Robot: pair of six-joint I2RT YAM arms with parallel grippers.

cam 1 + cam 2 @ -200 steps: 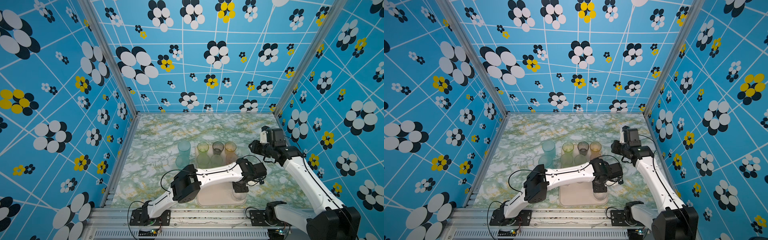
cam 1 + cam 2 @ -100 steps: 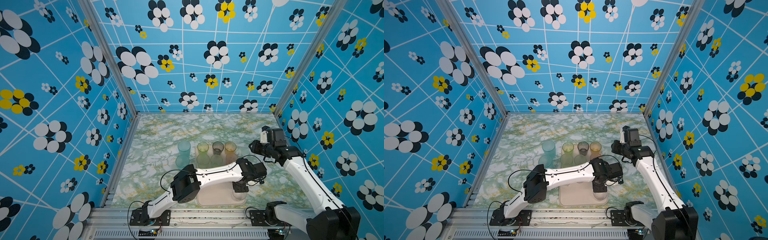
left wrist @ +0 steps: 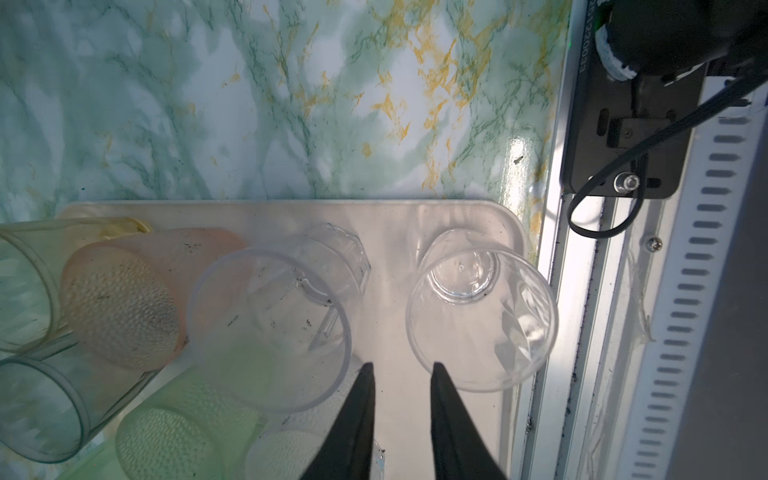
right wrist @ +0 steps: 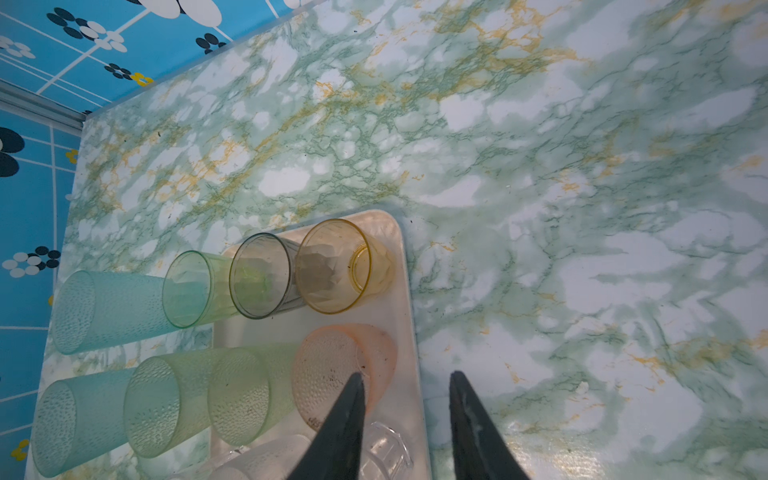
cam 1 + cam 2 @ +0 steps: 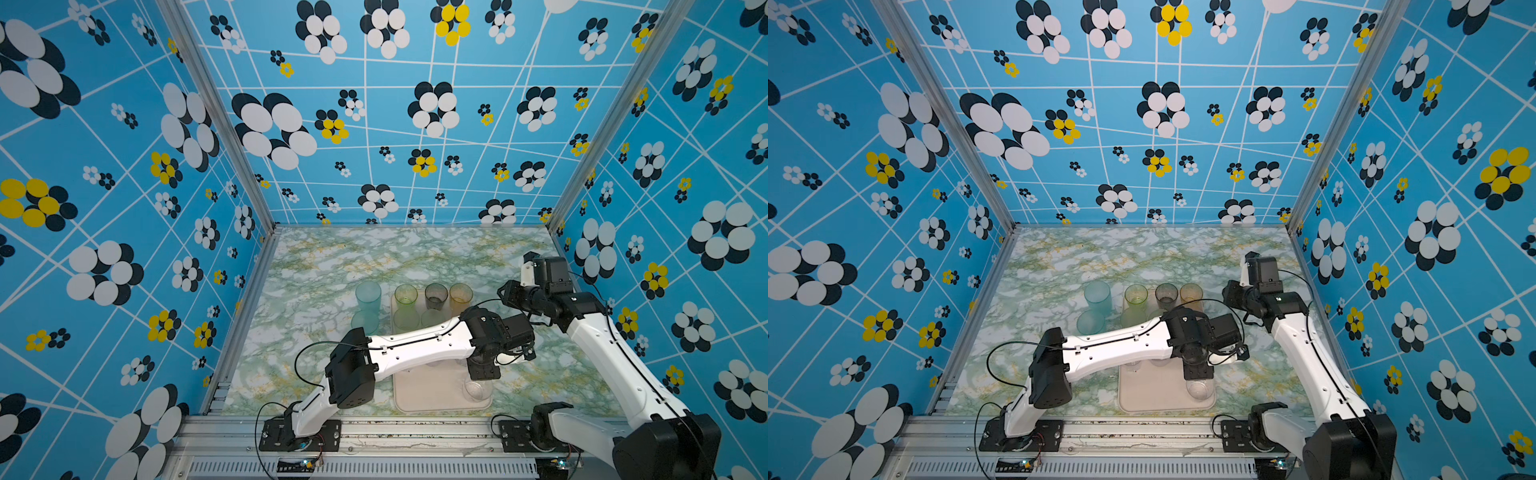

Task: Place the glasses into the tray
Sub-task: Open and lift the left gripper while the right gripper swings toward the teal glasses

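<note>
Your left gripper has risen since a second ago. Your left gripper [image 3: 402, 368] hangs over the tray [image 3: 399, 218], jaws narrowly parted, empty — a clear glass [image 3: 482, 316] just beside them. Right gripper [image 4: 406, 376]: jaws apart, empty, above the tray's rim. Two teal glasses [image 5: 368, 295] stand on the table [image 5: 316, 266] — off the tray.

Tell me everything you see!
Teal glasses: 2, teal, on table, left of tray.
Green glasses: 3, light green, in tray.
Grey glass: 1, smoky, tray's far row.
Amber glass: 1, yellow-brown, tray's far right corner.
Pink glass: 1, pink, in tray near amber.
Clear glasses: at least 2, see-through, tray's near end.
Tray: 1, cream, on table.
Table: 1, green marble.
Walls: blue, flowered.
Arms: 2, white-black.
Left end effector: 1, black, open, over clear glasses.
Right end effector: 1, black, open, over tray's right edge.
</note>
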